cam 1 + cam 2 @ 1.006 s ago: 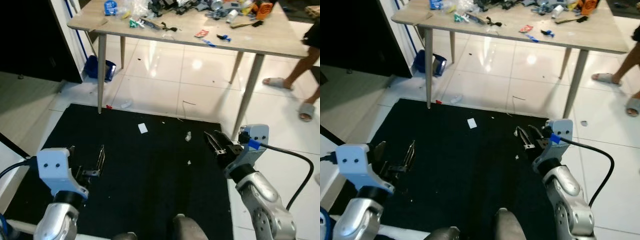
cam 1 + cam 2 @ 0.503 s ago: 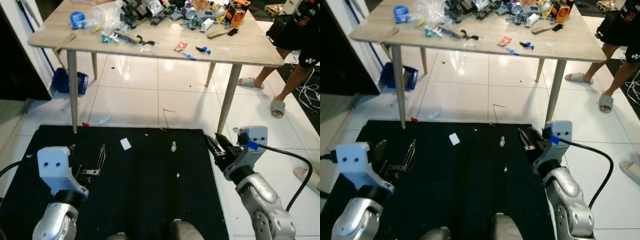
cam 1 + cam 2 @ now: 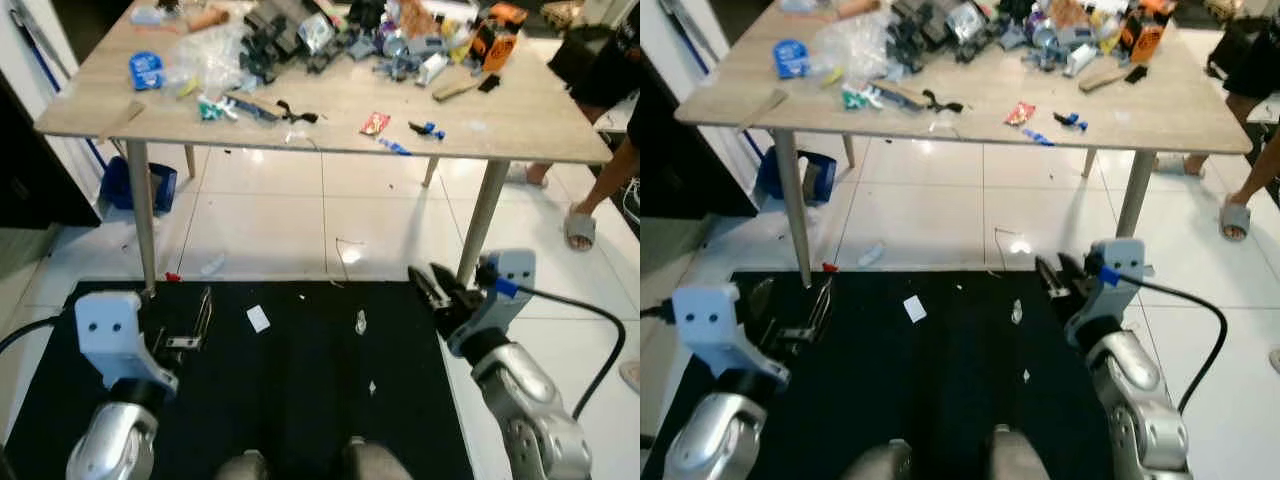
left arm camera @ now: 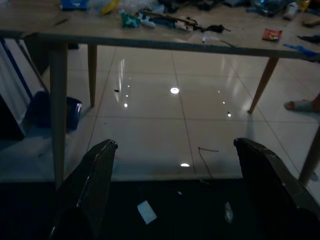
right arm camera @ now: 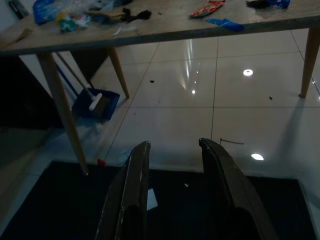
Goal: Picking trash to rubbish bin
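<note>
Trash lies on the black mat (image 3: 300,400) in front of me: a white paper scrap (image 3: 258,318), a small pale crumpled piece (image 3: 361,322) and a tiny bit (image 3: 372,387). Another pale scrap (image 3: 212,266) and a red bit (image 3: 173,276) lie on the white tiles by a table leg. My left gripper (image 3: 175,318) hovers high over the mat's left part, fingers wide apart and holding nothing, as the left wrist view shows (image 4: 176,144). My right gripper (image 3: 430,285) hangs over the mat's right edge, open with a narrower gap (image 5: 174,144).
A wooden table (image 3: 330,120) on slim legs stands just beyond the mat, its top crowded with clutter and wrappers. A blue dustpan (image 3: 135,185) lies under its left end. A person's leg and slipper (image 3: 583,228) are at the right, past the table.
The camera has swung and moved: the table now sits nearer and more central, and the mat lies squarer before me. Both grippers hold the same pose. The person's feet have shifted.
</note>
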Tool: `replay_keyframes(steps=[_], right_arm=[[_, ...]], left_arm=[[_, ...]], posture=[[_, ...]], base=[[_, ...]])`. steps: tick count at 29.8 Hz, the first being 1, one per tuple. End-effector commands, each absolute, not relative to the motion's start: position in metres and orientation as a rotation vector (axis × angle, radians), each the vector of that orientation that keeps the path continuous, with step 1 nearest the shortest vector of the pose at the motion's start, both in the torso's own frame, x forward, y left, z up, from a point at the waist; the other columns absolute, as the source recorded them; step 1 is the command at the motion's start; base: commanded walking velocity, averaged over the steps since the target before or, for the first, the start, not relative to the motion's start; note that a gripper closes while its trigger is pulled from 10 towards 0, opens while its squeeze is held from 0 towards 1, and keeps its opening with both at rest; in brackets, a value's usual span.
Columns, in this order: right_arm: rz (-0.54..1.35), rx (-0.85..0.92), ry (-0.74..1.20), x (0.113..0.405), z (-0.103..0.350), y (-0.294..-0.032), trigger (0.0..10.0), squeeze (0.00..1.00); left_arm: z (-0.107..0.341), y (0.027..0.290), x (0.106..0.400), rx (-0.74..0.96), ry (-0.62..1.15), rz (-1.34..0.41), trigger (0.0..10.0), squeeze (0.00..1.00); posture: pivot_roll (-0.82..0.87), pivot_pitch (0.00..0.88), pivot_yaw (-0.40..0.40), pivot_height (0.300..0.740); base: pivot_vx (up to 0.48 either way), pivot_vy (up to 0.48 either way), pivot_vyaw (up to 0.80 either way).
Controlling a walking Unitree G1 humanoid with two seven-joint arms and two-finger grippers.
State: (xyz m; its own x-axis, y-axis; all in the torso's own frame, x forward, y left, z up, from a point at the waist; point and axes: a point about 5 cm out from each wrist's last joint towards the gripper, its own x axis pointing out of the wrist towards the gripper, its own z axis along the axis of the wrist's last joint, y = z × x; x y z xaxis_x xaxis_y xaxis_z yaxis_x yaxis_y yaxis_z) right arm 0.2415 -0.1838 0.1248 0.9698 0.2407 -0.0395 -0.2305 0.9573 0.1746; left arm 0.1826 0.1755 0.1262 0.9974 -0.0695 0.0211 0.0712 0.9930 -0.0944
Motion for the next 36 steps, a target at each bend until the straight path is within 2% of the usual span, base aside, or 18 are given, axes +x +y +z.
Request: replay_keyframes(steps=[1, 30, 36], right_arm=[[0.227, 0.168, 0.068, 0.2401, 0.1242, -0.1879, 10.0, 0.0], [0.234, 0.157, 0.074, 0.2399, 0.1239, -0.1879, 10.0, 0.0], [0.247, 0.132, 0.093, 0.2402, 0.1216, -0.187, 10.0, 0.0]], left_arm=[[0.1218, 0.1755, 0.1805, -0.091, 0.01, -0.073, 10.0, 0.0], [0.1219, 0.1747, 0.1805, -0.089, 0.013, -0.075, 10.0, 0.0], [0.122, 0.1743, 0.1807, -0.089, 0.012, -0.075, 10.0, 0.0]], posture=[[-0.15, 0.08, 0.021, 0.74], [-0.15, 0.08, 0.021, 0.74], [-0.15, 0.079, 0.02, 0.74]], base=[[0.398, 0.0, 0.0], [0.397, 0.0, 0.0], [0.395, 0.0, 0.7]])
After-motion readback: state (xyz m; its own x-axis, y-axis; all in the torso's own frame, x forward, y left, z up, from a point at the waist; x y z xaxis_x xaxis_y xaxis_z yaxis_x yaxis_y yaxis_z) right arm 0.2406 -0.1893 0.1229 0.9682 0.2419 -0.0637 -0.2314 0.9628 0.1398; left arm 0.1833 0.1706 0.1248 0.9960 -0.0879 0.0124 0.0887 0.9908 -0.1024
